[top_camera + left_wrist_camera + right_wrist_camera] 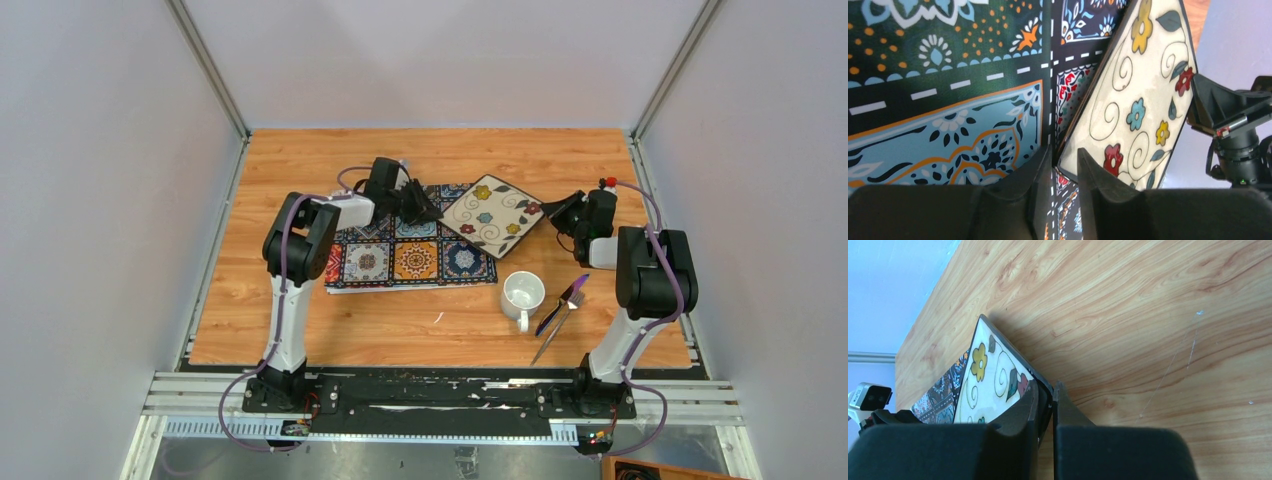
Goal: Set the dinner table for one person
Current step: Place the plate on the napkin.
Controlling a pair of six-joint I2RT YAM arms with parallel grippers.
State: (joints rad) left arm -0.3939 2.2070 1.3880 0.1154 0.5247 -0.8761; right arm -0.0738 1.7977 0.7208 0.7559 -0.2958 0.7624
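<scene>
A square cream plate (492, 215) with painted flowers and a dark rim lies cornerwise, its left part over the tile-patterned placemat (400, 262) and its right part above the dinner table (300, 170). My right gripper (553, 212) is shut on the plate's right corner (1018, 382), which casts a shadow on the wood (1148, 315). My left gripper (1065, 157) is at the opposite corner of the plate (1133, 100). Its jaws stand slightly apart, with the rim's tip between them and the placemat (948, 75) showing through the gap.
A white mug (522, 294) stands on the wood right of the placemat's near corner. Beside it lie a purple-handled utensil (564, 298) and a fork (558, 328). Grey walls with metal posts close the table's left, right and far sides.
</scene>
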